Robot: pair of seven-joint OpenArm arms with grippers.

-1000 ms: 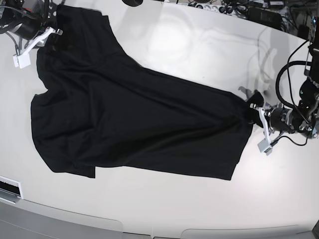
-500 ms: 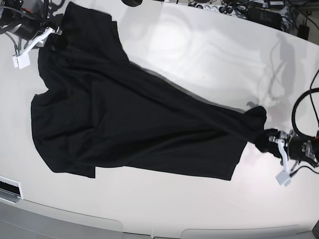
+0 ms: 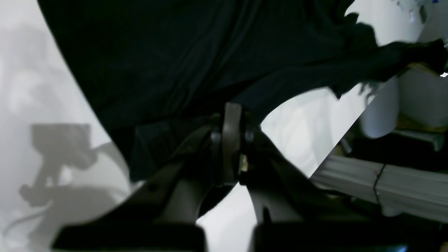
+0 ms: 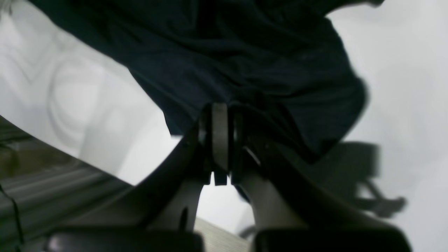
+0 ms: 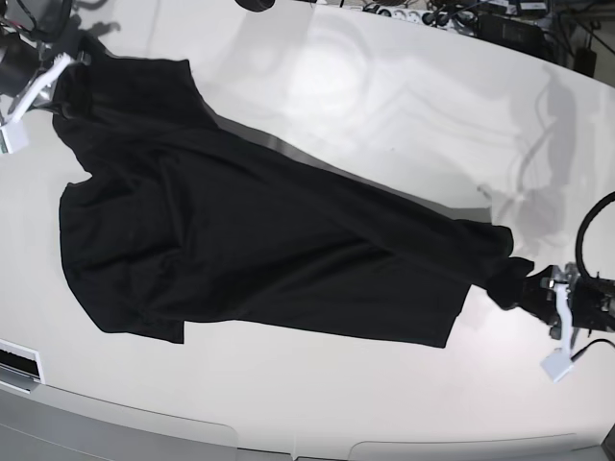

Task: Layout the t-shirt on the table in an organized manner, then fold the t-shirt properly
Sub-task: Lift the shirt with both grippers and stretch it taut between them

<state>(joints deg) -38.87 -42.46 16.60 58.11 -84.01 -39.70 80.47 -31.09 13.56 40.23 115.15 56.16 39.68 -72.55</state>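
Stretching the shirt (image 5: pixel 250 240) diagonally across the table (image 5: pixel 384 106), left gripper (image 5: pixel 534 288) clamping one corner, right gripper (image 5: pixel 60 65) pinching the opposite one. Risking, probably, fabric slipping free or bunching under too much tension.

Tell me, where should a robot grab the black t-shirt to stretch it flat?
Grip the t-shirt at opposite far corners, coming from the outer table sides. It's floppy, so only its edges pull taut; the left gripper and right gripper pinch there now.
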